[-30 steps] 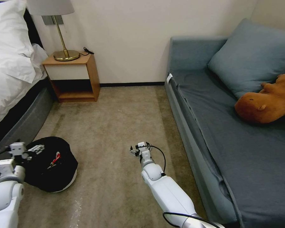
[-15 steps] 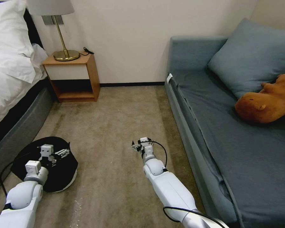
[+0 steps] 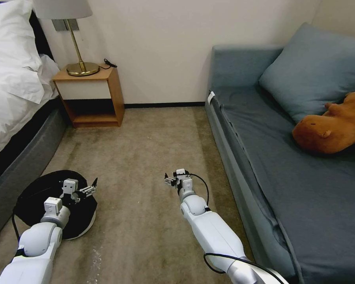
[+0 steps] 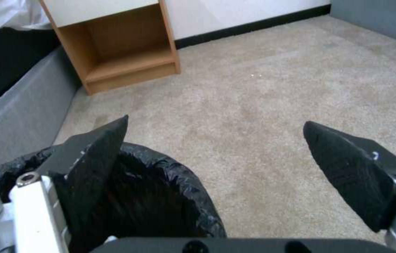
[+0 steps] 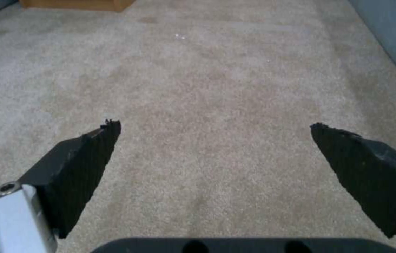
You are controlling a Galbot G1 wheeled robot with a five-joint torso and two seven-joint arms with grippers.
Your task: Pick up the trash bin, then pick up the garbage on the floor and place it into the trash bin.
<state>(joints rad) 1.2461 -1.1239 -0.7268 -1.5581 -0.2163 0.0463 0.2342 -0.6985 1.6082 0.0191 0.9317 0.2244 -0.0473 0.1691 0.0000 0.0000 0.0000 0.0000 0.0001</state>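
Trash bin (image 3: 35,197) sits under the wide-spread left pincer (image 3: 91,188); right pincer (image 3: 167,180) gapes over carpet (image 3: 146,150).

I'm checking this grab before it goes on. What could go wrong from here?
1. The open left claw straddles the trash bin's far right rim; it may pinch only the loose black bag, which could slip or tear.
2. The bin stands upright, white base showing, but a push might tip it toward the bed.
3. The right claw hangs open over bare carpet; no garbage lies under it.
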